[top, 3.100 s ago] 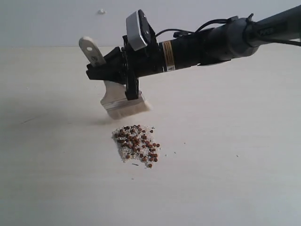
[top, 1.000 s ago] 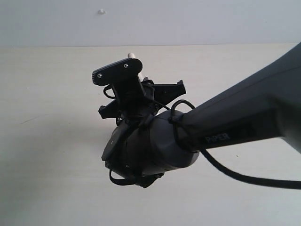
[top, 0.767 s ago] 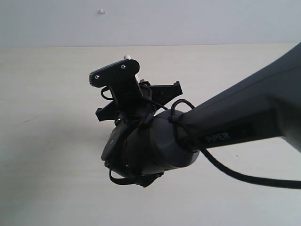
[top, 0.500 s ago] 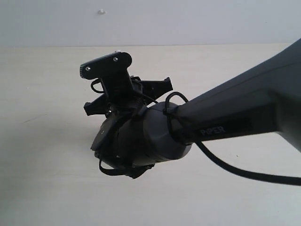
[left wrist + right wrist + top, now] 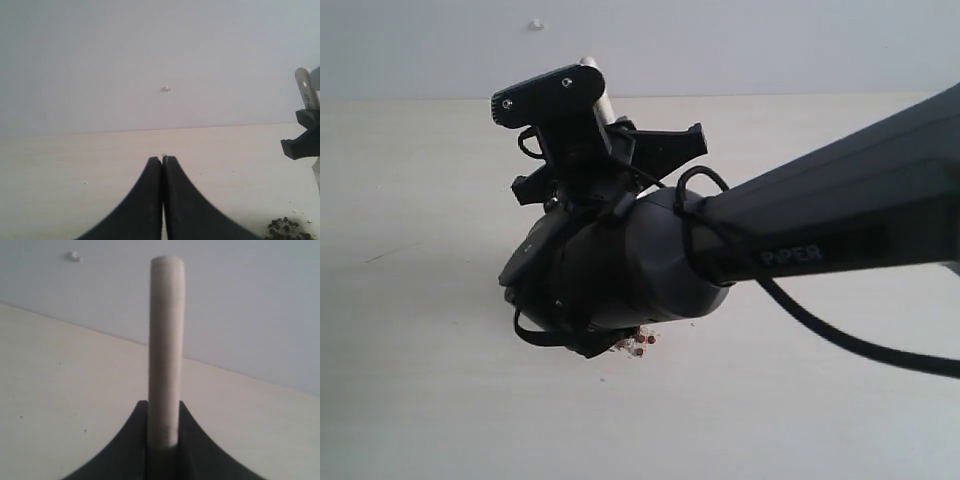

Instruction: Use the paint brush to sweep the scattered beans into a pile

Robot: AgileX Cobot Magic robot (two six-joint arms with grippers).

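My right gripper (image 5: 163, 407) is shut on the paint brush's pale wooden handle (image 5: 166, 350), which stands straight up between the jaws. In the exterior view the dark right wrist and gripper (image 5: 605, 150) fill the middle. Only the handle tip (image 5: 590, 66) shows above them; ferrule and bristles are hidden. A few reddish-brown beans (image 5: 640, 342) peek out under the wrist, and the rest of the pile is covered. The left wrist view catches the pile's edge (image 5: 285, 227) and the handle (image 5: 305, 90) at its border. My left gripper (image 5: 162, 159) is shut and holds nothing.
The pale wooden tabletop (image 5: 410, 350) meets a grey-white wall (image 5: 770, 40) at the back. A small white mark (image 5: 535, 23) sits on the wall. The right arm's black cable (image 5: 840, 345) loops low over the table on the right.
Since three seconds ago the right arm has swung in front of the exterior camera and hides the brush head and pile. In the last half second the wrist shifted slightly, uncovering a few beans.
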